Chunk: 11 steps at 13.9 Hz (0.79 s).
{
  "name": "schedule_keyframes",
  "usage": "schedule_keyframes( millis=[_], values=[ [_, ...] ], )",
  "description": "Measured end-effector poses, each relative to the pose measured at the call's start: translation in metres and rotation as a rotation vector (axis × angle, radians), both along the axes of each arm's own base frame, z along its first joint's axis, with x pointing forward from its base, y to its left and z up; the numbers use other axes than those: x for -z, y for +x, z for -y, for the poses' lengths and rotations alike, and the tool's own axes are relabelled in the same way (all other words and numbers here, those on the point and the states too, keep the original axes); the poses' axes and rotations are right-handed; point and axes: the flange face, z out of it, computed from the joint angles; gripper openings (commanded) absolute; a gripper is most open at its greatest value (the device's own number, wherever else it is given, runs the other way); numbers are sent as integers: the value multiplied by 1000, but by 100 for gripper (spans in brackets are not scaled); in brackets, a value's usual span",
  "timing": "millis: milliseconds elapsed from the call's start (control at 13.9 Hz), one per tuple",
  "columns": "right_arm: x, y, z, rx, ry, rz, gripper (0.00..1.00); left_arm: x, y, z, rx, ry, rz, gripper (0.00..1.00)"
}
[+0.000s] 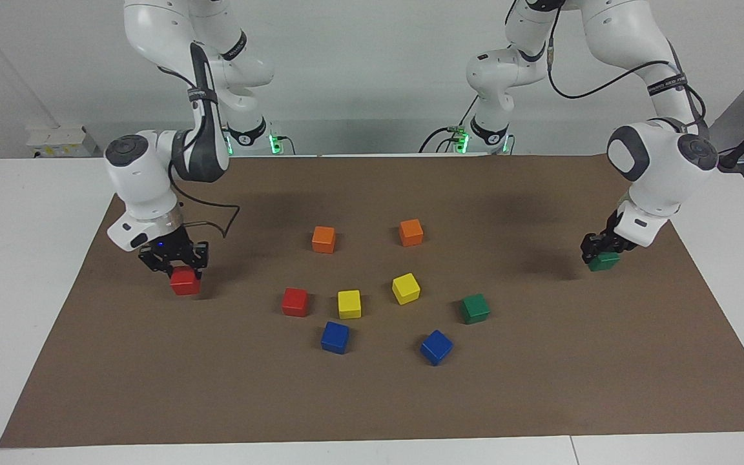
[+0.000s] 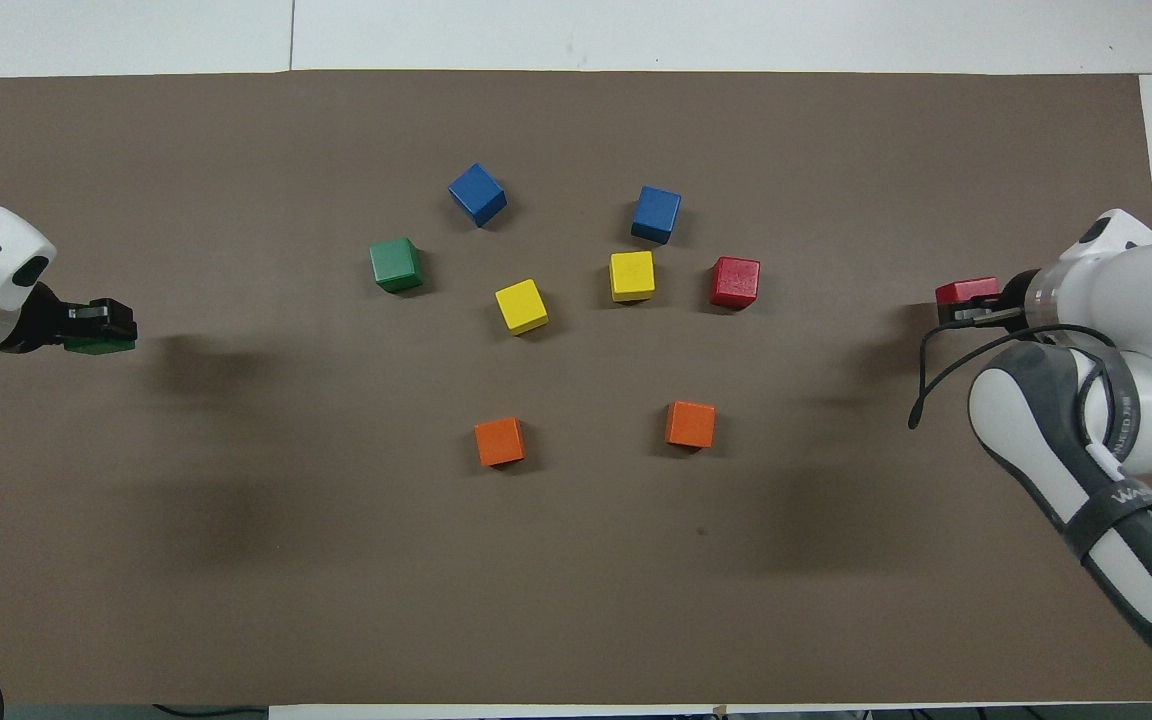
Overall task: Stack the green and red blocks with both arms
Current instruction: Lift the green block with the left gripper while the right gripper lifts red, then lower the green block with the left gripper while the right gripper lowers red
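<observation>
Grippers at table's ends: left gripper [image 2: 101, 325] clamps a green block [image 2: 96, 345], its mate [image 2: 396, 265] at two o'clock overhead; right gripper [image 2: 971, 305] clamps a red block [image 2: 966, 291], loose red block [image 2: 735, 282] at nine.

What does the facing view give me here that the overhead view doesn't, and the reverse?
Only the facing view shows both arm bases, how low each gripper sits, and the green lights at the bases. Only the overhead view shows the cubes' layout without foreshortening. Both show the right gripper on a red block at the right arm's end of the brown mat, the left gripper on a green block at the left arm's end, and the free red block and free green block among the other cubes.
</observation>
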Motion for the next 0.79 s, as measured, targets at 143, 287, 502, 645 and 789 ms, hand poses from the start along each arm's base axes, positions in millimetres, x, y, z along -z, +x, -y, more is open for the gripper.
schedule_keyframes(
  millis=[143, 287, 502, 645, 789],
  values=[
    [6, -3, 18, 19, 6, -10, 0, 18, -8, -14, 2, 6, 21, 0],
    [12, -3, 19, 29, 38, -17, 0, 30, -13, -17, -5, 9, 34, 0],
    [14, -3, 16, 39, 71, -15, 0, 41, -14, -17, 6, 11, 41, 0],
    [17, -4, 17, 47, 77, -20, 0, 50, -13, -23, 8, 13, 49, 0],
    [21, -5, 17, 51, 81, -26, 0, 58, -13, -27, 10, 13, 48, 0]
  ],
)
